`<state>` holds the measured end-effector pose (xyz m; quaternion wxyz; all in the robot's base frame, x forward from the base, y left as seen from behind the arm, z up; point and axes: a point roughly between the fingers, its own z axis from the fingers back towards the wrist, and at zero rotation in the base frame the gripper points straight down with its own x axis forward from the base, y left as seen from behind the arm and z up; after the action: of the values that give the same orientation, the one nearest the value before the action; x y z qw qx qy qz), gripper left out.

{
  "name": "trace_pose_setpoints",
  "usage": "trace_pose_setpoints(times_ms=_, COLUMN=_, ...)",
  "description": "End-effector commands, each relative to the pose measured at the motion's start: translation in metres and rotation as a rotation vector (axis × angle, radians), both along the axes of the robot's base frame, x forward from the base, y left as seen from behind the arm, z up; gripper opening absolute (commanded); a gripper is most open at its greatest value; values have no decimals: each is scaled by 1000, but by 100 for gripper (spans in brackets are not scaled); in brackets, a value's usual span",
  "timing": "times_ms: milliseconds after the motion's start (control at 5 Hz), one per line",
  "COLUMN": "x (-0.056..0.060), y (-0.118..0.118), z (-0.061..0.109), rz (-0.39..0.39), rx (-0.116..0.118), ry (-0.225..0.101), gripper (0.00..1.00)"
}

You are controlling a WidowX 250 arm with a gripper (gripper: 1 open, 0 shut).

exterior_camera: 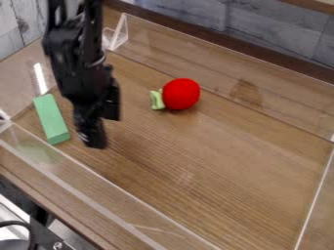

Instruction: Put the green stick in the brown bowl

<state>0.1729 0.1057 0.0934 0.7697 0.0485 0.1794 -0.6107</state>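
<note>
At far left the green stick (pixel 53 118) lies flat on the wooden surface (pixel 222 166), long axis running roughly front-to-back, close to the clear acrylic wall (pixel 26 73) that rims the workspace. Just right of it — near, maybe overlapping it in view — hangs the black arm w/ its fingers (pixel 93 132) pointed down at the surface beside the stick; they're dark and blurred, so can't tell how far apart they are or whether they grip anything, tho the stick looks untouched. Further right, approx. mid-surface, sits a red ball-shaped object (pixel 181 93) w/ a small green piece (pixel 155 100) touching its left side. No brown bowl in view. No brands, labels or readable writing anywhere — only wood grain and reflections on the acrylic.
</note>
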Motion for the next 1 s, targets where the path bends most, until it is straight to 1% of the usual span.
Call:
trace_pose_setpoints(times_ms=0, x=0, y=33, z=-6, rz=-35, rx=23, ry=-48, gripper=100)
trace_pose_setpoints(times_ms=200, x=-1, y=66, z=-21, rz=17, rx=31, ry=-56, gripper=100)
trace_pose_setpoints(times_ms=400, x=2, y=92, z=-35, rz=17, rx=42, ry=-63, gripper=100)
trace_pose_setpoints(times_ms=600, x=2, y=113, z=-28, rz=-33, rx=33, ry=-46, gripper=100)
trace_pose_setpoints(times_ms=800, x=2, y=112, z=-23, rz=-64, rx=39, ry=-29, gripper=100)
